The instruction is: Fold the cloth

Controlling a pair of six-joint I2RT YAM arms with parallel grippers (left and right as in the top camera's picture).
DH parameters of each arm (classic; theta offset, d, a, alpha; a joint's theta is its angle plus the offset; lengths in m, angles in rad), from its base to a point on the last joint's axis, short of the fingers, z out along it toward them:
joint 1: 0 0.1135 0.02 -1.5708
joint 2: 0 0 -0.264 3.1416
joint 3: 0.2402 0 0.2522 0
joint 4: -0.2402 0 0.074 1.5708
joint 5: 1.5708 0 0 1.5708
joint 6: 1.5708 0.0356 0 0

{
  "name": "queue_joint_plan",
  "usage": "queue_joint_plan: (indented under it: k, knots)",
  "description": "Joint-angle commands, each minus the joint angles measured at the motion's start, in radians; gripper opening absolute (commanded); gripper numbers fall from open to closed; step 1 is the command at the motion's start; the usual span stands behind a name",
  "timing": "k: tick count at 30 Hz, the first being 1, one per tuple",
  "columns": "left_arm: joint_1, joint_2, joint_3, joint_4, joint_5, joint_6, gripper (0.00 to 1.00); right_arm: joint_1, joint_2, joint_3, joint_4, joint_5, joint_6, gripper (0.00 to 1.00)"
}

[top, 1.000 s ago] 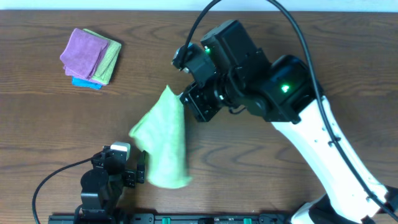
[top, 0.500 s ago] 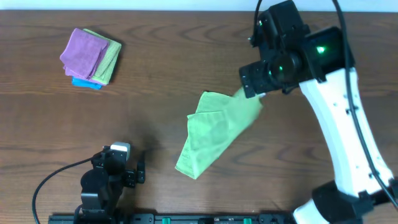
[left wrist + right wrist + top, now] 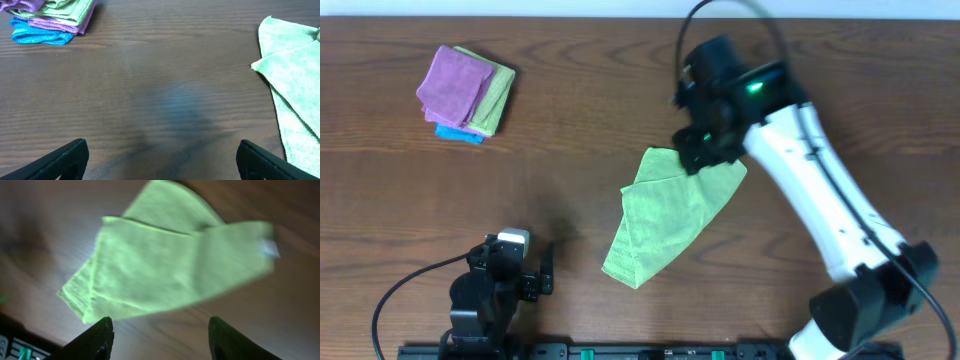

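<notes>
**Two tools spread wide, neither holding anything**

From my seat, the light green cloth (image 3: pixel 665 215) of soft, nappy fabric lies on the dark brown wooden table (image 3: pixel 570 150), right of centre. It runs as a long slanted shape from upper right to lower left. One flap is doubled over along its left side, so two layers show there.

The right gripper (image 3: pixel 705 152) sits above the cloth's upper corner in the overhead view, and its black head hides that corner from me. Its wrist camera is blurred, yet I can make out the two dark fingers (image 3: pixel 92 339) standing well apart at the bottom edge. Only bare air is between them, and the cloth (image 3: pixel 165 275) is beyond them, untouched.

The left gripper (image 3: pixel 542 272) waits near the front edge of the table, left of the cloth and apart from it. Its wrist view shows both fingertips (image 3: pixel 62 159) at the lower corners, spread wide over bare wood, with the cloth (image 3: pixel 292 80) at the right edge.

A stack of folded cloths, purple over green over blue (image 3: pixel 465 95), rests at the far left corner, well apart from everything else.
</notes>
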Motion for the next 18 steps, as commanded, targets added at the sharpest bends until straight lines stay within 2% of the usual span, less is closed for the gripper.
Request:
queue_joint_plan:
  k: [1, 7, 18]
  knots:
    - [-0.004, -0.006, -0.007, 0.003, -0.011, -0.008, 0.95, 0.074, 0.009, -0.099, 0.084, -0.089, -0.054, 0.61]
    - [-0.004, -0.006, -0.007, 0.003, -0.011, -0.008, 0.95, 0.154, 0.009, -0.273, 0.31, -0.09, -0.044, 0.62]
    - [-0.004, -0.006, -0.007, 0.003, -0.011, -0.008, 0.95, 0.237, 0.01, -0.487, 0.549, -0.072, -0.021, 0.52]
